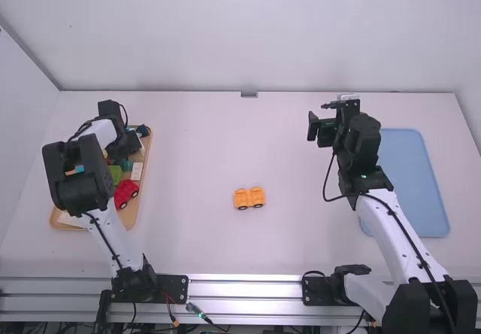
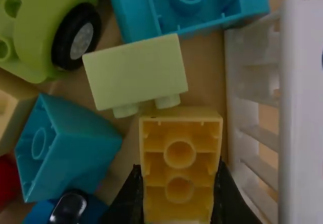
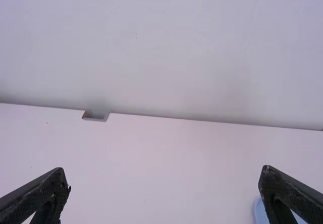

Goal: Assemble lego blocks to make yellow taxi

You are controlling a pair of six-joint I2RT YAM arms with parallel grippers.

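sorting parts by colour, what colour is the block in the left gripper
Yellow block, seen best in the left wrist view.

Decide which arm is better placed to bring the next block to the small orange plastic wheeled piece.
Left, probably: its pincer already grips a rectangular yellow plastic block over the tan tray, whereas the right pincer is open, away from the tray.

The left arm [image 1: 119, 236] was bent, left jaws pointing down, drawn partway together. The right arm [image 1: 391, 225] extended forward, right jaws wide apart, aimed ahead.
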